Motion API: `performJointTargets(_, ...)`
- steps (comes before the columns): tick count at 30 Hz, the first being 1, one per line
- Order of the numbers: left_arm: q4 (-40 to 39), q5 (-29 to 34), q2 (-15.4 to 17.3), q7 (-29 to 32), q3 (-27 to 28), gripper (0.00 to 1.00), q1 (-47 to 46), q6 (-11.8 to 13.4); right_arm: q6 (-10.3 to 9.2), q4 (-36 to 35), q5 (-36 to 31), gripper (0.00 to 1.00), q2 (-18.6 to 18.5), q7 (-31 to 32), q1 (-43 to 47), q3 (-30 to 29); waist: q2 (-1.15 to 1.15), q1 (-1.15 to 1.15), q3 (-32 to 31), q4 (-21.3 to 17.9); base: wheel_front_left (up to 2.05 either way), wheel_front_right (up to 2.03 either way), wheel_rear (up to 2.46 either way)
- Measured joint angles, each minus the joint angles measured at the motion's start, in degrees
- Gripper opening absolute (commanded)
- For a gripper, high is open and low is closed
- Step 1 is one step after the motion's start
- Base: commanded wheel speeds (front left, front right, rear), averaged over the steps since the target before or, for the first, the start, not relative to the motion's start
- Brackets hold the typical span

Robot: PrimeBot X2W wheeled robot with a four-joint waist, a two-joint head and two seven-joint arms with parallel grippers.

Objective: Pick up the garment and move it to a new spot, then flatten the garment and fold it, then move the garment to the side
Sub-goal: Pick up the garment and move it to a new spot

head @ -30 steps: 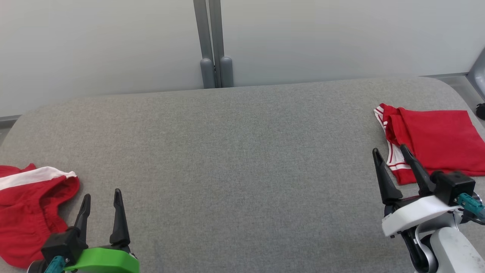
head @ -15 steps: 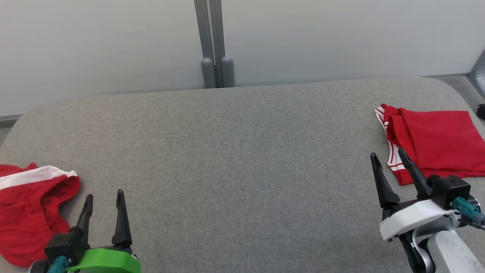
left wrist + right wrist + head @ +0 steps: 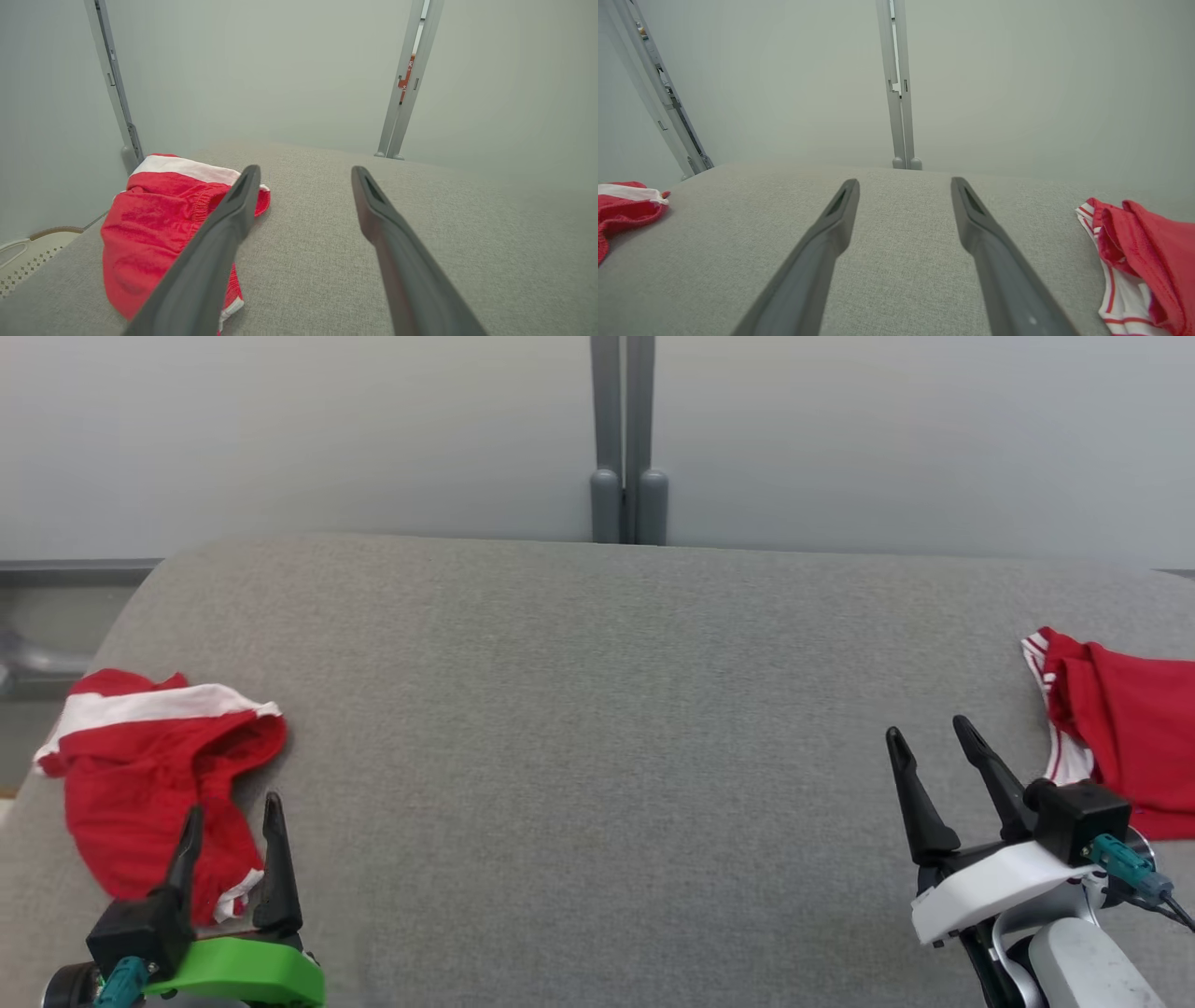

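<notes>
Two red garments, partly hidden.
Head view: crumpled garment (image 3: 140, 775) at the table's (image 3: 597, 709) left end, lengthwise towards the wall, near end behind the left gripper (image 3: 233, 805), fingers spread; folded garment (image 3: 1134, 728) cut off beside the splayed right gripper (image 3: 929, 728). Left wrist view: that gripper overlaps the crumpled one.

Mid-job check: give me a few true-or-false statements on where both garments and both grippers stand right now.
1. The left gripper is open and grips nothing. True.
2. The crumpled garment lies near the left end of the table. True.
3. The right gripper is shut on the folded garment. False: it is open, with bare table between its fingers in the right wrist view.
4. The folded garment lies in the middle of the table. False: it lies at the right end.
5. The crumpled garment is plain red. False: it carries a white band.
</notes>
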Motion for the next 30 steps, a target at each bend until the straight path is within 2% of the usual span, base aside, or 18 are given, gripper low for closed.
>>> performJointTargets(17, -0.8, -0.6, 1.4, 1.1, 0.9, 1.00, 0.2, 1.5, 0.00, 0.4, 0.1, 1.00, 0.9, 0.0, -0.8, 2.4, 0.00, 0.00, -0.4, 15.8, 0.00, 0.00, 0.00)
performJointTargets(22, -1.2, -1.1, 1.5, 1.4, 1.1, 1.00, 0.5, 1.9, 0.00, 0.3, 0.2, 1.00, 0.8, 0.0, -0.9, 3.0, 0.00, 0.00, -0.5, 18.0, 0.00, 0.00, 0.00)
performJointTargets(26, -2.3, -1.8, 1.7, 2.3, 1.2, 1.00, -0.3, 1.8, 0.00, -0.3, 0.1, 1.00, 0.3, 0.0, -1.5, 3.5, 0.00, 0.00, 0.2, 17.9, 0.00, 0.00, 0.00)
performJointTargets(30, -3.3, -3.6, 3.5, 6.8, 1.1, 1.00, -5.5, 0.8, 0.00, -1.7, -0.5, 1.00, -0.5, 0.0, -2.4, 3.3, 0.00, 0.00, 1.8, 17.2, 0.00, 0.00, 0.00)
